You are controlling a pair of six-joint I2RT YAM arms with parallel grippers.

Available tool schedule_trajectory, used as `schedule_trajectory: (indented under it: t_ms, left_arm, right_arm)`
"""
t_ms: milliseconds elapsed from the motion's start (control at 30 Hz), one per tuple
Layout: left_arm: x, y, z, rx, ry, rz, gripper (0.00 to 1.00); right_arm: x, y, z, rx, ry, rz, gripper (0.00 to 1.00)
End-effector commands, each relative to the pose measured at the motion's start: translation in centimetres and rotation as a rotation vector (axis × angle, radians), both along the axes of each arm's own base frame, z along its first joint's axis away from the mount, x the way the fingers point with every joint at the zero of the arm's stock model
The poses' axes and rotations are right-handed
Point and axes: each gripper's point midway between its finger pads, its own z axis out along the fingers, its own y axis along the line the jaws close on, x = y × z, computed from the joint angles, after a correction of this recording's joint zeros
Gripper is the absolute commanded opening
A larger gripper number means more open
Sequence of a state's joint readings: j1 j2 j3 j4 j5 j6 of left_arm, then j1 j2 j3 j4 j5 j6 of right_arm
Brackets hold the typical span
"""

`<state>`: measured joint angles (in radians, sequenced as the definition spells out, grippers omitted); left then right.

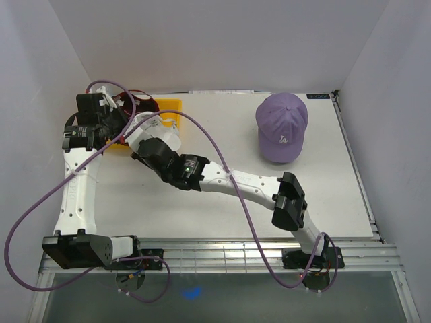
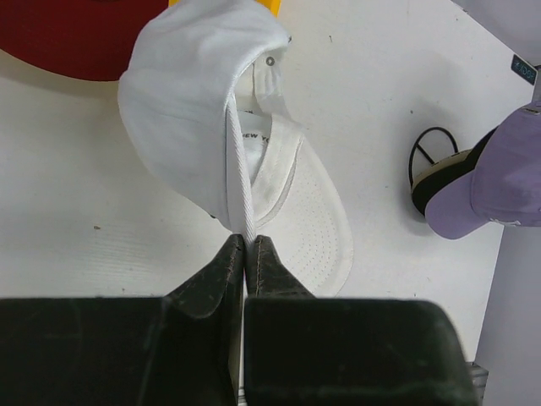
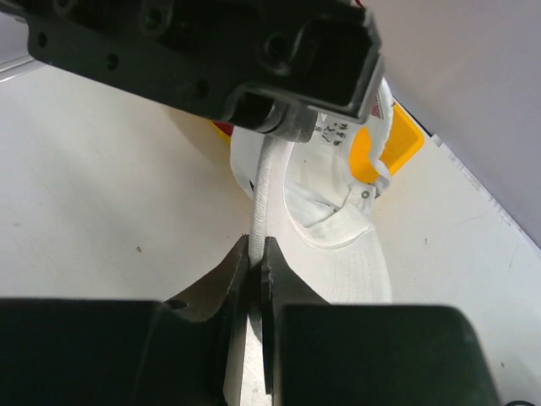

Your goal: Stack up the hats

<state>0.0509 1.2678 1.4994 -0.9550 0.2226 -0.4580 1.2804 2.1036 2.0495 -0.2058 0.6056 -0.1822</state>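
Observation:
A white hat [image 2: 182,110] hangs over the table's left rear, held by both grippers on the same rim band. My left gripper [image 2: 249,241] is shut on that rim, with the brim [image 2: 317,220] below it. My right gripper [image 3: 256,245] is shut on the white band [image 3: 264,190] from the other side, and the left gripper's black body [image 3: 211,46] is just above it. A dark red hat [image 2: 68,38] lies behind the white one. The lavender hat [image 1: 281,126] sits upright at the table's back right, apart from both arms.
A yellow tray [image 1: 168,106] stands at the back left, under and behind the held hat. The right arm [image 1: 229,178] stretches diagonally across the table's middle. Purple cables [image 1: 202,131] loop over it. White walls close in the table at the back and on both sides.

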Motion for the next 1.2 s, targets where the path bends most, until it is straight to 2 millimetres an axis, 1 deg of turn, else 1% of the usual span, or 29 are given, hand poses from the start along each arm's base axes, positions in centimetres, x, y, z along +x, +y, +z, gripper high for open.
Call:
schedule_trajectory:
  t_ms: [0,33,67,133,167,233,333,367,400,433,533,567,633,667,700,733,767,800,833,867,900,933,967,1000,1033,1067,1100,1133,1167]
  left_arm:
    - [-0.2,-1.3,4.2,-0.036,-0.134,-0.06,0.1]
    - [-0.1,-1.3,4.3,-0.037,-0.138,-0.06,0.13]
    - [0.0,-1.4,4.6,-0.041,-0.144,-0.063,0.22]
    - [0.2,-1.4,5.3,-0.045,-0.167,-0.062,0.34]
    - [0.2,-1.4,5.7,-0.048,-0.177,-0.06,0.43]
    - [0.6,-1.6,6.6,-0.059,-0.202,-0.059,0.5]
    - [1.3,-2.0,7.5,-0.085,-0.219,-0.075,0.55]
    - [1.5,-2.1,8.6,-0.095,-0.241,-0.074,0.55]
    - [1.6,-2.2,9.2,-0.099,-0.253,-0.074,0.56]
    - [1.9,-2.2,10.5,-0.1,-0.28,-0.073,0.57]
    - [2.8,-1.9,12.1,-0.101,-0.308,-0.054,0.58]
    - [2.8,-1.9,13.6,-0.107,-0.341,-0.048,0.58]
    - [3.0,-1.9,14.6,-0.118,-0.359,-0.038,0.58]
    - [3.0,-2.0,15.2,-0.126,-0.372,-0.037,0.58]
    - [2.9,-2.1,15.9,-0.14,-0.388,-0.035,0.58]
    - [2.8,-2.2,16.1,-0.147,-0.392,-0.037,0.58]
    - [2.4,-2.3,16.5,-0.152,-0.405,-0.04,0.57]
    - [2.3,-2.3,16.3,-0.159,-0.401,-0.038,0.57]
    - [2.1,-2.4,16.3,-0.163,-0.403,-0.04,0.57]
    - [1.9,-2.4,16.2,-0.165,-0.401,-0.039,0.57]
    - [1.5,-2.4,15.8,-0.165,-0.4,-0.04,0.57]
    - [1.2,-2.5,15.5,-0.165,-0.398,-0.04,0.57]
    - [1.0,-2.5,15.2,-0.168,-0.395,-0.044,0.57]
    - [0.3,-2.6,15.5,-0.168,-0.416,-0.047,0.57]
    - [0.3,-2.7,13.8,-0.171,-0.383,-0.048,0.57]
    - [0.0,-2.9,13.3,-0.179,-0.374,-0.059,0.56]
    - [-0.7,-3.1,13.4,-0.185,-0.39,-0.07,0.56]
    - [-0.6,-3.3,11.6,-0.193,-0.352,-0.073,0.56]
    - [-0.9,-3.4,11.1,-0.197,-0.343,-0.081,0.56]
  right_arm:
    - [-0.3,-0.9,4.1,0.137,0.03,-0.004,0.08]
    - [-0.4,-1.0,4.2,0.142,0.034,-0.003,0.08]
    - [-0.6,-1.1,4.7,0.154,0.038,0.001,0.08]
    - [-0.8,-1.4,4.7,0.162,0.05,0.001,0.08]
    - [-1.0,-1.6,5.3,0.177,0.052,0.003,0.08]
    - [-1.2,-1.8,5.6,0.19,0.063,0.011,0.08]
    - [-1.4,-2.3,6.0,0.2,0.074,0.012,0.08]
    - [-1.3,-2.6,6.1,0.204,0.081,0.006,0.08]
    - [-1.3,-2.8,6.1,0.207,0.086,0.005,0.08]
    - [-1.3,-2.9,6.0,0.21,0.091,0.001,0.08]
    - [-1.1,-3.8,6.4,0.242,0.119,-0.014,0.08]
    - [-0.6,-4.5,7.0,0.261,0.125,-0.026,0.08]
    - [-0.3,-5.1,7.1,0.294,0.167,-0.035,0.08]
    - [0.6,-6.1,8.0,0.325,0.178,-0.056,0.08]
    - [0.8,-6.6,8.3,0.361,0.221,-0.061,0.08]
    - [1.2,-7.1,8.7,0.39,0.244,-0.064,0.08]
    - [2.4,-8.7,10.1,0.443,0.261,-0.085,0.08]
    - [2.8,-9.3,10.7,0.485,0.298,-0.068,0.08]
    - [3.2,-9.9,10.9,0.552,0.359,-0.087,0.08]
    - [4.8,-12.1,12.5,0.618,0.37,-0.119,0.08]
    - [5.2,-12.9,13.2,0.664,0.4,-0.107,0.08]
    - [5.3,-14.1,14.6,0.76,0.427,-0.11,0.08]
    - [6.8,-15.9,15.3,0.813,0.433,-0.128,0.08]
    - [7.4,-17.2,15.9,0.862,0.439,-0.144,0.08]
    - [7.3,-18.9,17.7,0.954,0.454,-0.157,0.08]
    - [9.0,-21.0,17.5,1.005,0.443,-0.205,0.08]
    - [9.5,-22.4,17.9,1.054,0.445,-0.224,0.08]
    - [9.3,-24.2,19.5,1.122,0.432,-0.223,0.08]
    - [10.6,-26.3,19.6,1.219,0.442,-0.241,0.08]
